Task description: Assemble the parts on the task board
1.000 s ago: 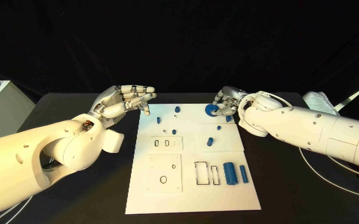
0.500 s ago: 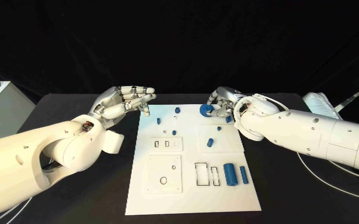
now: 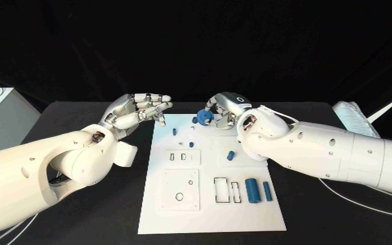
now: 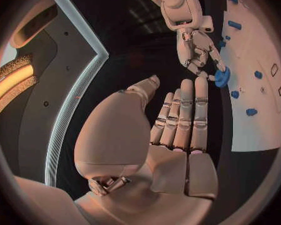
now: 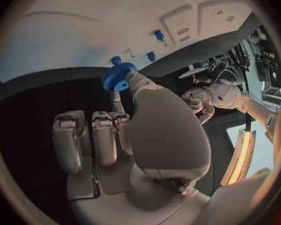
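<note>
A: Compared with the view a second earlier, the right hand is carrying the blue gear leftward along the far edge of the white board; the gear is now hanging near the blue peg at the far middle of the board.

B: How is the gear being held?

A: The right hand is pinching it between thumb and fingertips, its toothed rim showing clear of the fingers in the right wrist view. The left hand is hovering just beside the board's far left corner, fingers nearly straight and side by side and holding nothing.

B: What is the step in hand asking for?

A: Probably seating the gear on a peg. The hand is best keeping the gear level, its bore centred over the peg, then lowering straight down and releasing only once seated. The two blue cylinders near the front are lying well apart from this work.
</note>
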Controlling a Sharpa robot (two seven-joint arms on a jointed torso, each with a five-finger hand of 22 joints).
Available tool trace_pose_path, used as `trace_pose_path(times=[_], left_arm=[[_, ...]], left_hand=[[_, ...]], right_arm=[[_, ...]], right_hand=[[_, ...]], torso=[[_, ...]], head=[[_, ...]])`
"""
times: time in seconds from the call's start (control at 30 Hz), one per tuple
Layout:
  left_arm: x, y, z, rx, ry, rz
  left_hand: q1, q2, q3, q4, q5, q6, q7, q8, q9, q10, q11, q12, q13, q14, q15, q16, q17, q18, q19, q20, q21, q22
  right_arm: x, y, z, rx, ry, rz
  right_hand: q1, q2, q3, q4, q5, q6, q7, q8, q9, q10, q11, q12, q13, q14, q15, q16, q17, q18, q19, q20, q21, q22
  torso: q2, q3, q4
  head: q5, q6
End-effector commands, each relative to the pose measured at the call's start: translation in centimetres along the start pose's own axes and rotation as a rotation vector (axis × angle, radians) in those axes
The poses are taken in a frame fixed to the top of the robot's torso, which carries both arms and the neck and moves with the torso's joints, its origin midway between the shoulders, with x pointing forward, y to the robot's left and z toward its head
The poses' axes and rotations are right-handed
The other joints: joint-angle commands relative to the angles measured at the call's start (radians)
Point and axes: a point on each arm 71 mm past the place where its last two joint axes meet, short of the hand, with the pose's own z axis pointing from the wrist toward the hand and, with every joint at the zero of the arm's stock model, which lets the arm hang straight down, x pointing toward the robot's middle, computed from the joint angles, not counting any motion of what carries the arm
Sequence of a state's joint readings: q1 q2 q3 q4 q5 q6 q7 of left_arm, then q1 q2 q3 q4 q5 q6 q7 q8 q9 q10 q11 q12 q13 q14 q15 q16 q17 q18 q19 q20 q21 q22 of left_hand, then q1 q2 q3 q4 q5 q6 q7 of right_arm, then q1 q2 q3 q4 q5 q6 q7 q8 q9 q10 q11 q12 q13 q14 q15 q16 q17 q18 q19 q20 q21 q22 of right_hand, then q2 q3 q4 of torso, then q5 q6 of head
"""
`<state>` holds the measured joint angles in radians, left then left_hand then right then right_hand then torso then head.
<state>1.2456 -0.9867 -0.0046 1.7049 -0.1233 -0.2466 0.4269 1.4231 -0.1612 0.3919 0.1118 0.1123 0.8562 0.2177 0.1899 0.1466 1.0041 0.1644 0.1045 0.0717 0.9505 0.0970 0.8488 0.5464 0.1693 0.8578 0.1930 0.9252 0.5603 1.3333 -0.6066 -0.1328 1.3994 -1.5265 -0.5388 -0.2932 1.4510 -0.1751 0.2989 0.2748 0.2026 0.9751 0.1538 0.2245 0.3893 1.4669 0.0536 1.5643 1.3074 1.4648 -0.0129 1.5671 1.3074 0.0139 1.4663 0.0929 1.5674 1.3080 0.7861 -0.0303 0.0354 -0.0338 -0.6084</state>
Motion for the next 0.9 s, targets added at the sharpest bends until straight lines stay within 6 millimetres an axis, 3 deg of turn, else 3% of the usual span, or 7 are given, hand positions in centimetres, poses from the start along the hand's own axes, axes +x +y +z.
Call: trace_pose_path(times=[0.03, 0.9], left_arm=[[0.3, -0.1, 0.1, 0.007, 0.024, -0.007], [0.5, 0.0, 0.3, 0.005, 0.029, -0.009]], left_hand=[[-0.009, -0.004, 0.006, 0.000, -0.004, -0.006, 0.010, 0.005, -0.001, -0.006, 0.002, 0.004, -0.001, -0.007, -0.001, 0.005, -0.002, 0.014, -0.008, -0.002, 0.006, 0.001], [-0.010, -0.003, 0.007, 0.000, -0.004, -0.006, 0.010, 0.005, -0.002, -0.006, 0.002, 0.004, -0.001, -0.008, -0.001, 0.006, -0.002, 0.014, -0.009, -0.001, 0.009, 0.002]], right_arm=[[0.4, 1.1, 0.2, -0.055, -0.030, -0.071], [4.1, 2.9, 1.1, -0.071, 0.068, -0.107]], right_hand=[[-0.004, -0.005, 0.007, -0.001, 0.001, 0.027, -0.026, -0.001, 0.012, 0.104, -0.005, 0.006, 0.263, 0.106, -0.008, 0.004, 0.263, -0.014, 0.105, -0.006, 0.003, 0.263], [-0.005, -0.010, 0.011, -0.003, -0.005, 0.026, -0.025, -0.002, 0.012, 0.104, -0.004, 0.006, 0.263, 0.106, -0.007, 0.004, 0.263, -0.014, 0.105, -0.006, 0.003, 0.263]], torso=[[0.001, -0.0008, 0.0016], [0.002, 0.0018, -0.0001]], head=[[-0.001, 0.000], [0.004, -0.005]])
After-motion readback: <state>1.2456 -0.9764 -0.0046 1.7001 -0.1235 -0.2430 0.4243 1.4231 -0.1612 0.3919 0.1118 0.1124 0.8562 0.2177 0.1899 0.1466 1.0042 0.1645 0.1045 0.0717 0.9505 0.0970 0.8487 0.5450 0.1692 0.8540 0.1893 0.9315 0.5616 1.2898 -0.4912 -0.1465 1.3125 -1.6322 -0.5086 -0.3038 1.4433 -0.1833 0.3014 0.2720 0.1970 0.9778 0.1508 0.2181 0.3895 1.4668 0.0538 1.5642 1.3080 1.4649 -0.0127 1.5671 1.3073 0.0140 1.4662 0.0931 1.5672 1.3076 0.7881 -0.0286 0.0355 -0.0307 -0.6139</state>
